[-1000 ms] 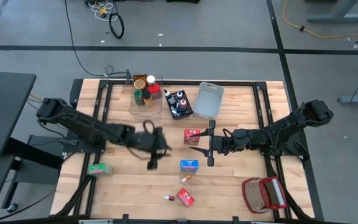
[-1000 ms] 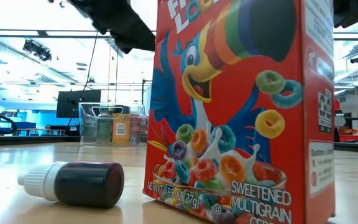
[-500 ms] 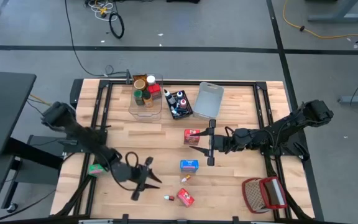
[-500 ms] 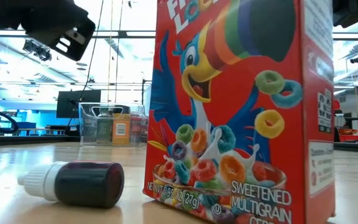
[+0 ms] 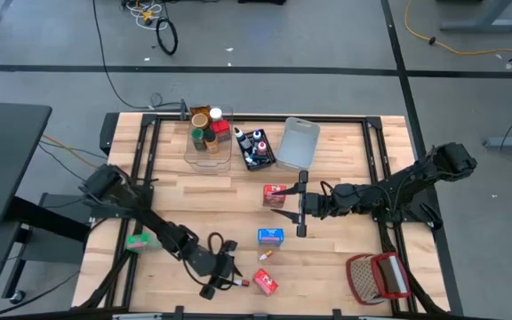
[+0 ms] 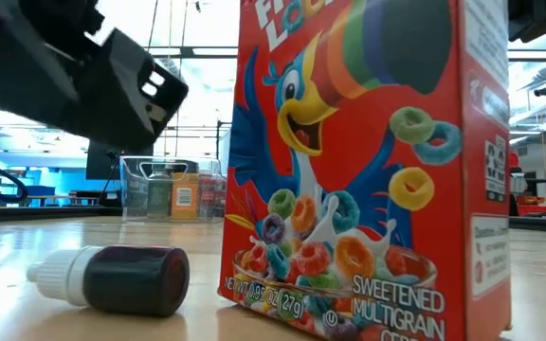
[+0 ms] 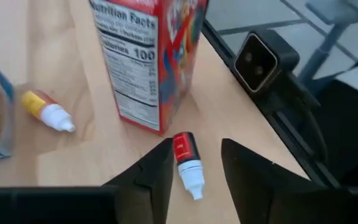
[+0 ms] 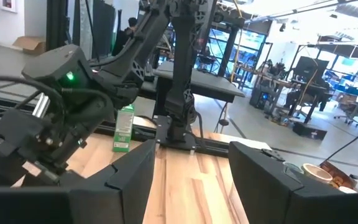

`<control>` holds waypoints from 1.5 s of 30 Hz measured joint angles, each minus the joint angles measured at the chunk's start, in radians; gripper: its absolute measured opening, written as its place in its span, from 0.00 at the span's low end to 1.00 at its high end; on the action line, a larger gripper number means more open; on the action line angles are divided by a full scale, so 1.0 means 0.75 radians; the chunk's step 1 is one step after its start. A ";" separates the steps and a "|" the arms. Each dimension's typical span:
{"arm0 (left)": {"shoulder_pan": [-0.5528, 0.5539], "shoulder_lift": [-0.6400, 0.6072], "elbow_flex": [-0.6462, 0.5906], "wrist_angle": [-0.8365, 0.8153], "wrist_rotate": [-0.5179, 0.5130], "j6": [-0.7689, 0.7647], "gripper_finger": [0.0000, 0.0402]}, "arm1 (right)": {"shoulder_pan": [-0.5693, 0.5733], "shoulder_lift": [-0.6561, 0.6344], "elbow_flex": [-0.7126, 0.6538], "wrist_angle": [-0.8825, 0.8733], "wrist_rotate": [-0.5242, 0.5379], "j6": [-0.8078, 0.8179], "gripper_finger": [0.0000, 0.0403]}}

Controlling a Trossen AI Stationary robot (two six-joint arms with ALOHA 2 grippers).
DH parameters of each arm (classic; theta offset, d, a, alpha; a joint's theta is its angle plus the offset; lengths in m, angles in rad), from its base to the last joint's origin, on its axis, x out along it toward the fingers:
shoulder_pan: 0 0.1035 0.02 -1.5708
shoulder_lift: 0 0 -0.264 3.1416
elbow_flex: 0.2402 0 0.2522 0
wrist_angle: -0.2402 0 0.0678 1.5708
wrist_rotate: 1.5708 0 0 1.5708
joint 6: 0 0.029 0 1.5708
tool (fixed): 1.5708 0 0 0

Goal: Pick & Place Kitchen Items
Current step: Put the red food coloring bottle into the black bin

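Note:
A small dark-red food-colouring tube with a white cap lies on its side on the wood at the table's near edge. Beside it stands a red cereal box, upright on its base. My left gripper is open and slants down over the tube, one finger on either side; I cannot tell whether they touch it. In the high view the left gripper is just left of the tube and the box. My right gripper hovers open and level at mid-table, next to another red box.
A yellow tube and a blue box lie close behind the cereal box, and a green carton stands at the left. Clear, black and grey-blue bins line the far side. A wire basket sits near right.
My left gripper has swung from mid-table toward the near edge and come down, turning to point more toward that edge, and now stands over the dark-red tube beside the cereal box. The tube and box have kept their places.

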 joint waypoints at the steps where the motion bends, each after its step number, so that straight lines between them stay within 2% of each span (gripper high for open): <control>1: 0.005 0.009 0.000 0.009 0.028 0.011 0.37 | 0.000 0.000 0.000 -0.001 -0.001 -0.001 0.53; 12: 0.015 0.162 0.001 0.130 0.153 0.071 0.55 | 0.000 0.000 0.000 0.002 0.001 -0.006 0.53; 24: 0.104 0.251 0.002 0.178 -0.018 0.173 0.51 | 0.000 0.000 0.000 0.009 0.000 -0.006 0.53; 27: 0.132 0.279 0.005 0.180 -0.001 0.162 0.49 | 0.000 0.001 0.000 0.007 -0.001 -0.012 0.53; 33: 0.130 0.283 -0.001 0.243 0.015 0.354 0.43 | 0.000 0.001 0.000 0.002 -0.001 -0.015 0.53; 36: 0.131 0.285 -0.001 0.254 0.020 0.372 0.42 | 0.000 0.001 0.000 0.002 -0.001 -0.018 0.53; 42: 0.126 0.284 -0.001 0.250 -0.004 0.354 0.49 | 0.000 0.001 0.000 0.002 -0.001 -0.037 0.53; 45: 0.106 0.283 -0.001 0.255 -0.070 0.412 0.55 | 0.000 0.001 0.000 0.002 -0.001 -0.035 0.53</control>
